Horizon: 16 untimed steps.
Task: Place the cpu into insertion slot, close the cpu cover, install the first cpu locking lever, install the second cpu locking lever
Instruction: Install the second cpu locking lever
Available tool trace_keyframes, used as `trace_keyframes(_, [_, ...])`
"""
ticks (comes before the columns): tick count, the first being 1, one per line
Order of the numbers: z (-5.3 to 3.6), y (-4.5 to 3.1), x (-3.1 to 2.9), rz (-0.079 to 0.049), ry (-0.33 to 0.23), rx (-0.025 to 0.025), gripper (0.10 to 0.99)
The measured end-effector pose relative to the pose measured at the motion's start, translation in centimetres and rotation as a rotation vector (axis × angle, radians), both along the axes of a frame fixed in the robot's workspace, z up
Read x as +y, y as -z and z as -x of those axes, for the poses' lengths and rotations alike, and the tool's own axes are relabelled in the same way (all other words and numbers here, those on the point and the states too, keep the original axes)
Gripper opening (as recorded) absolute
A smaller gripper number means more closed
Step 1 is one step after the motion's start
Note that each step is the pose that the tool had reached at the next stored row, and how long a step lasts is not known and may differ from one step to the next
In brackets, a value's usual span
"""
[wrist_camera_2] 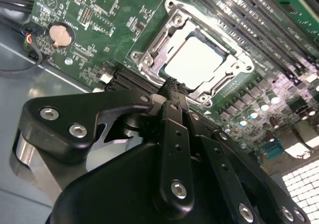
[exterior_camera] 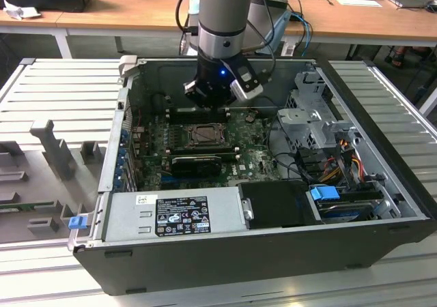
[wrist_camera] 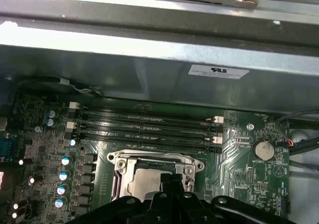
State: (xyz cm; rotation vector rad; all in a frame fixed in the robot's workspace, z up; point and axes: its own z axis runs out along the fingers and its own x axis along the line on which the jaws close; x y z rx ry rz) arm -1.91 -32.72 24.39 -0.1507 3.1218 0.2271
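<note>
The cpu [wrist_camera_2: 195, 60] lies flat in the insertion slot [exterior_camera: 203, 136] on the green board, its pale top catching the light. The silver cpu cover [wrist_camera_2: 160, 42] lies down around it, and the chip shows through its window. My gripper [wrist_camera_2: 172, 84] hovers just above the slot's far edge with its black fingers pressed together and nothing between them. In the first wrist view the cpu [wrist_camera: 142, 180] and cover [wrist_camera: 149, 158] sit right past the gripper [wrist_camera: 169, 180]. In the exterior view the gripper [exterior_camera: 212, 102] hangs inside the open case, over the slot's far side.
Memory slots [wrist_camera: 144, 127] run beside the socket. A long black ribbed card [exterior_camera: 196, 162] lies on its near side, a coin battery [wrist_camera_2: 61, 34] to one side. The power supply [exterior_camera: 174, 215], drive cage [exterior_camera: 311, 116] and cables [exterior_camera: 341, 160] crowd the case.
</note>
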Motion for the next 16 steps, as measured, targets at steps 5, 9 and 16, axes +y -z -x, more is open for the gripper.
trace_keyframes(5, [0.00,0.00,-0.78,0.000,0.000,0.0000,0.106])
trace_keyframes(9, [0.00,-0.07,-1.08,0.000,0.000,0.0000,0.106])
trace_keyframes(16, [0.00,-1.09,-2.44,0.001,0.000,0.0000,0.106])
